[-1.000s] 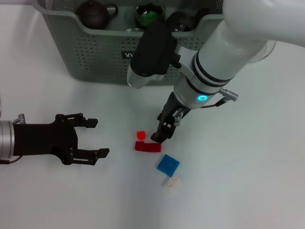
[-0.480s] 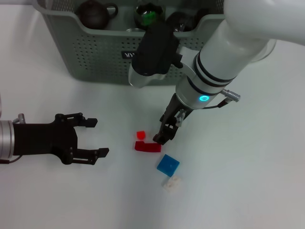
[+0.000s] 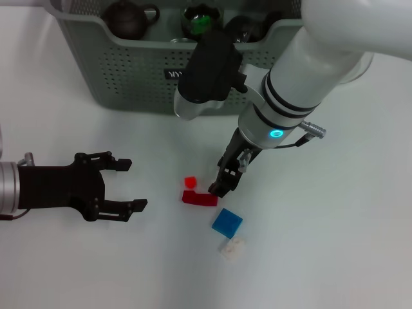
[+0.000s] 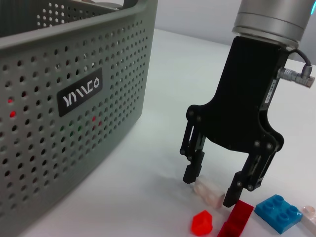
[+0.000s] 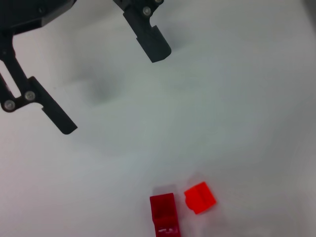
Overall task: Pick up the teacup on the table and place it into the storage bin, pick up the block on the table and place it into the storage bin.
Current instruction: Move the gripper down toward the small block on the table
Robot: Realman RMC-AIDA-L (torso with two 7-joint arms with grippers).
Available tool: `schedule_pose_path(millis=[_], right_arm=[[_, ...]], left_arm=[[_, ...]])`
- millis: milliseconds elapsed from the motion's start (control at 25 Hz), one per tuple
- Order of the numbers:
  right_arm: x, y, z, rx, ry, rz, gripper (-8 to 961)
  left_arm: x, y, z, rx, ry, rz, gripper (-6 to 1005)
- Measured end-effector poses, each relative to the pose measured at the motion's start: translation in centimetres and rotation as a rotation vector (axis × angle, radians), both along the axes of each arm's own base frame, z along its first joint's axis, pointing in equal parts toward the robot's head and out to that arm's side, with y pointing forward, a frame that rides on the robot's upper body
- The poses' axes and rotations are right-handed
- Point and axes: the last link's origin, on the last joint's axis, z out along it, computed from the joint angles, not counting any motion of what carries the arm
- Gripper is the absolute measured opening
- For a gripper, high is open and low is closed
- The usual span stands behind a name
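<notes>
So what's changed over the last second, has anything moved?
Very little. The right end effector edged slightly toward the robot's right beside the dark red block, open, holding nothing. The left end effector, the blocks and the storage bin stayed put.

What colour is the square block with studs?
Blue; the left wrist view shows it best.
</notes>
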Motion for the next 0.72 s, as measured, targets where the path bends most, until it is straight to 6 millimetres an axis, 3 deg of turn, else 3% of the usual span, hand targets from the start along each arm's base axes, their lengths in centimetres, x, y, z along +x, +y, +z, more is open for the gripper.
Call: schedule_pose_path(millis=[720], right_arm=[[0.15,-0.02,-0.09,0.009,0.003,-0.014,517]], left_arm=[[-0.03,0.02,-0.06,0.001,0.002,0.001,874]])
